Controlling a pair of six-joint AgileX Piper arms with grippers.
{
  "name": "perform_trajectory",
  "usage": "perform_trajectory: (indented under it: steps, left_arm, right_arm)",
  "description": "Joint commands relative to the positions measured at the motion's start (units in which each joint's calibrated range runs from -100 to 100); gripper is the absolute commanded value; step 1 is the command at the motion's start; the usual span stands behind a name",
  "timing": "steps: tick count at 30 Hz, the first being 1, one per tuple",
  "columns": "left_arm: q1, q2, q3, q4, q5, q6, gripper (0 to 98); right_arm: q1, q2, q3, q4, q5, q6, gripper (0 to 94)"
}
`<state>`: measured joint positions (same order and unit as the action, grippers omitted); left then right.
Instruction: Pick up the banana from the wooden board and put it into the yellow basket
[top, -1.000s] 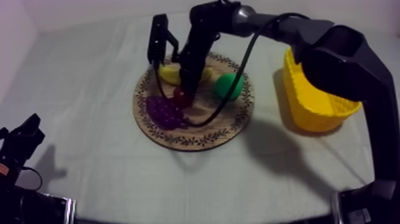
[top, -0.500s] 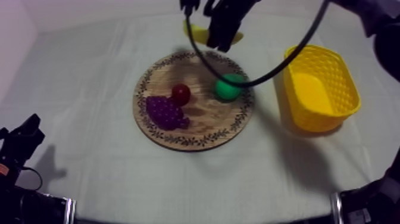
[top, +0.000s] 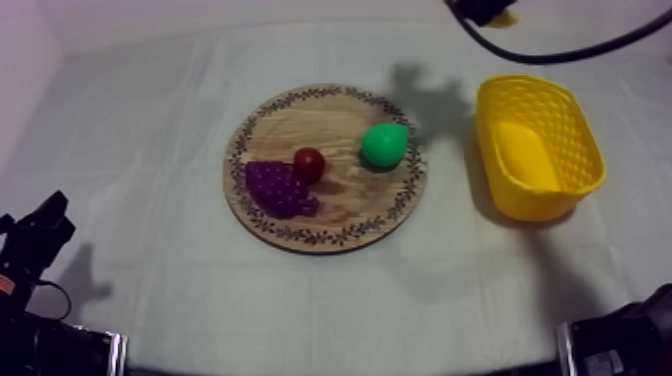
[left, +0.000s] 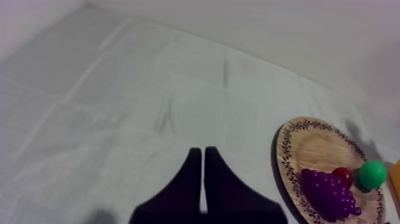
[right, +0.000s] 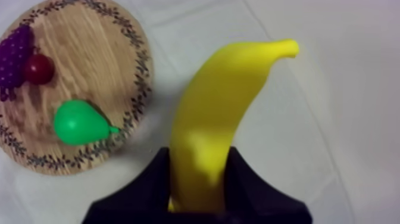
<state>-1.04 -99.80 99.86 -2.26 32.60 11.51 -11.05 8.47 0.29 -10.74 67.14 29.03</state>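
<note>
The yellow banana (right: 223, 113) stands clamped between the black fingers of my right gripper (right: 199, 193), which is shut on it, high above the cloth beside the board. In the top view my right gripper (top: 487, 10) is at the far edge, beyond the yellow basket (top: 545, 205), with a bit of the banana (top: 504, 17) showing. The round wooden board (top: 330, 120) holds a green pear (top: 383, 146), a small red fruit (top: 309, 163) and purple grapes (top: 278, 188). My left gripper (left: 203, 179) is shut on nothing, low at the near left (top: 35, 235).
The basket stands right of the board with a narrow strip of cloth between them. The right wrist view looks down on the board (right: 89, 53), pear (right: 77, 122), red fruit (right: 38, 68) and grapes (right: 15, 59). Open cloth lies left of and in front of the board (left: 309, 149).
My right gripper took the banana off the board, lifted it and carried it right, to the far side of the basket. The left arm has stayed still.
</note>
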Motion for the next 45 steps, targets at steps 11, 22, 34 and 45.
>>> perform_trajectory:
  steps: [11,22,34,45]
  left_arm:
    - [-0.01,-0.03,0.03,-0.01,-0.02,0.0,0.1]
    - [-0.01,-0.03,0.03,-0.01,-0.02,0.0,0.1]
    - [-0.01,-0.03,0.03,-0.01,-0.02,0.0,0.1]
    - [-0.01,-0.03,0.03,-0.01,-0.02,0.0,0.1]
  right_arm:
    - [7.39,-8.79,26.49,0.61,-8.47,0.04,12.2]
    - [8.63,-9.14,37.21,1.12,-14.79,-1.21,19.2]
    - [10.17,-14.06,42.02,1.2,-16.66,-1.18,53.6]
    - [8.66,-36.61,53.59,2.46,-23.53,-6.25,38.4]
